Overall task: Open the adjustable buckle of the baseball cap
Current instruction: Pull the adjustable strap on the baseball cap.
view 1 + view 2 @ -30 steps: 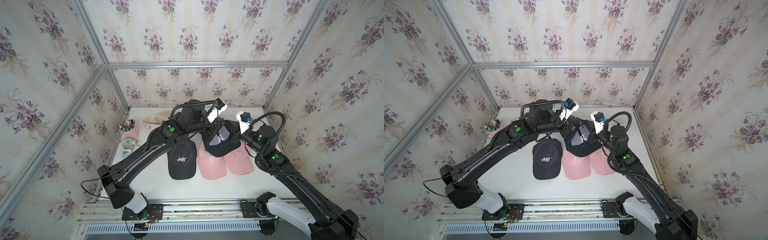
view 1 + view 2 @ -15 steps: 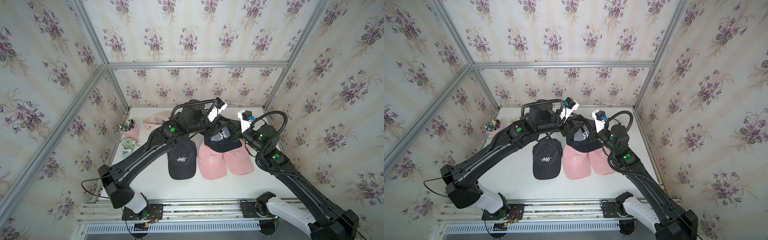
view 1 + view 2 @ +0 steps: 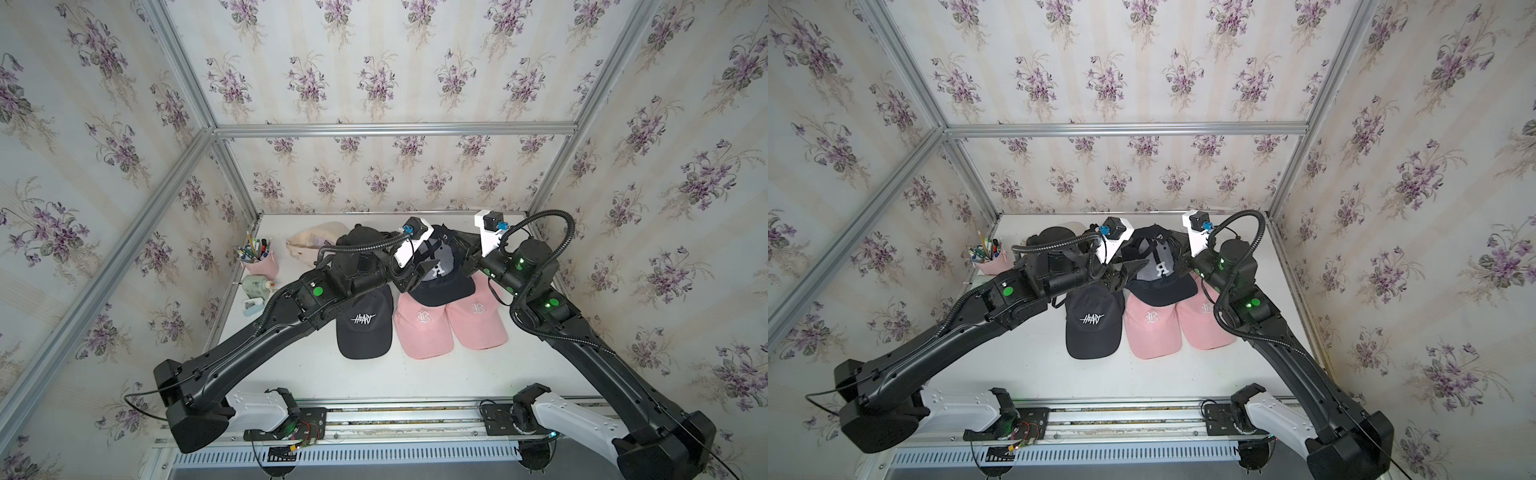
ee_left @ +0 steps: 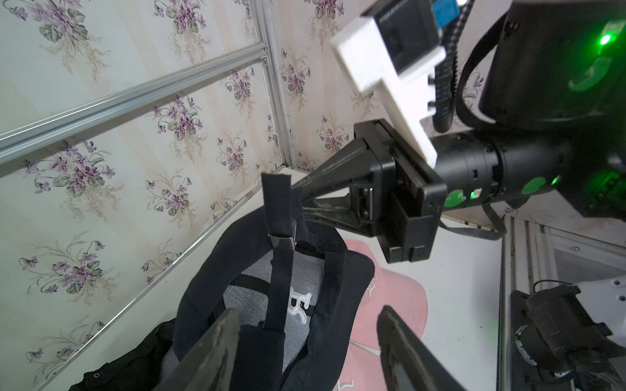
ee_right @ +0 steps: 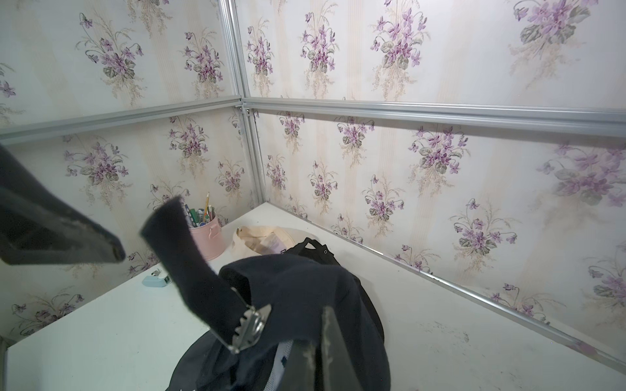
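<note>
Navy baseball cap (image 3: 440,274) hanging over pink caps (image 3: 424,328), rear band pinched in clamped right gripper (image 4: 299,198) at 3 o'clock; left gripper (image 3: 1128,273) gaping empty just beside at 9 o'clock, metal buckle (image 5: 250,326) on its strap (image 4: 277,287).

Both the left arm (image 3: 257,345) and the right arm (image 3: 582,353) are matte black, built of long boxy links with rounded joint housings. Each starts at a white shell (image 3: 257,409) dotted with small screw holes, fixed to a black plate (image 3: 316,415). Round green lights (image 3: 318,291) glow on the joints. A black corrugated hose (image 3: 357,248) runs along each forearm to a white camera bracket (image 3: 486,237) carrying a blue plug (image 3: 503,225). The right gripper (image 4: 301,198) is a black block with 2 wedge-shaped fingers (image 4: 338,166), scuffed grey along the edges. Thin red wires (image 3: 305,430) show at the left base.
</note>
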{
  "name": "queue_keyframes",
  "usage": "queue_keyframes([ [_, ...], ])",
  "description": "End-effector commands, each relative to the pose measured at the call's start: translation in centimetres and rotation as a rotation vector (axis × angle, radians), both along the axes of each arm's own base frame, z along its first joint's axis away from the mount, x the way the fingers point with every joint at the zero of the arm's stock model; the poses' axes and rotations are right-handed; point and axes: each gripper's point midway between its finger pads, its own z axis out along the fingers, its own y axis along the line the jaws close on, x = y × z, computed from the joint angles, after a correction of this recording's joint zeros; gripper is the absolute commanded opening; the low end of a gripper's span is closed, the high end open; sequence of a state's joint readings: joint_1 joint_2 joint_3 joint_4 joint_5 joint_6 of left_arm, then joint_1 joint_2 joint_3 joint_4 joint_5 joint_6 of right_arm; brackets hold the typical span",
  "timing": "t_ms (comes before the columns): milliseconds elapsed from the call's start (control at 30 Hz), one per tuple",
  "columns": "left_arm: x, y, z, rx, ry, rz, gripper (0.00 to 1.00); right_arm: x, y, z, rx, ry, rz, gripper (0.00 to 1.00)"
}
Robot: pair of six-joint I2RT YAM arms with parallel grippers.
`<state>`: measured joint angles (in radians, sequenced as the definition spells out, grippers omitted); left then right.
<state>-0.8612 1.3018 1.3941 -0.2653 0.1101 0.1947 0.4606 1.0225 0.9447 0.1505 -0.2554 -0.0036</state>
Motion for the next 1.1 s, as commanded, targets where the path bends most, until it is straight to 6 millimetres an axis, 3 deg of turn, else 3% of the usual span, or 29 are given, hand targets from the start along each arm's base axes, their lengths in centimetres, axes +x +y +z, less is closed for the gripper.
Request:
queue_keyframes([
  [0, 0.8, -0.6, -0.4, -0.016, -0.061, 0.006, 0.66, -0.3, 0.2, 0.4, 0.006, -0.001, 0.023, 0.00],
  [200, 2.7, -2.7, -2.0, -0.001, -0.079, -0.002, 0.65, -1.0, -0.1, 0.5, 0.009, 0.009, 0.022, 0.00],
  [267, 2.6, -3.1, -1.4, -0.016, -0.100, -0.018, 0.65, -1.2, -0.2, 0.3, 0.006, 0.011, 0.024, 0.00],
  [300, 3.3, -3.9, -2.8, -0.002, -0.086, -0.025, 0.65, -1.4, -0.2, 0.2, 0.004, 0.015, 0.024, 0.00],
  [500, 4.1, -4.8, -4.0, 0.011, -0.065, -0.038, 0.62, -2.1, -0.5, 0.4, 0.006, 0.014, 0.029, 0.00],
  [567, 4.3, -4.8, -4.0, 0.005, -0.062, -0.036, 0.56, -2.2, -0.4, 0.3, 0.004, 0.016, 0.038, 0.00],
  [767, 4.3, -4.1, -3.7, 0.014, -0.079, -0.014, 0.25, -2.4, -0.1, -0.5, -0.017, 0.027, 0.061, 0.00],
  [967, 3.2, -3.7, -3.5, 0.052, -0.071, -0.058, 0.00, -2.6, 0.3, -1.1, -0.056, 0.019, 0.091, 0.00],
  [1067, 2.5, -3.6, -3.5, 0.080, -0.057, -0.087, 0.00, -3.1, 0.7, -1.8, -0.104, 0.008, 0.130, 0.12],
])
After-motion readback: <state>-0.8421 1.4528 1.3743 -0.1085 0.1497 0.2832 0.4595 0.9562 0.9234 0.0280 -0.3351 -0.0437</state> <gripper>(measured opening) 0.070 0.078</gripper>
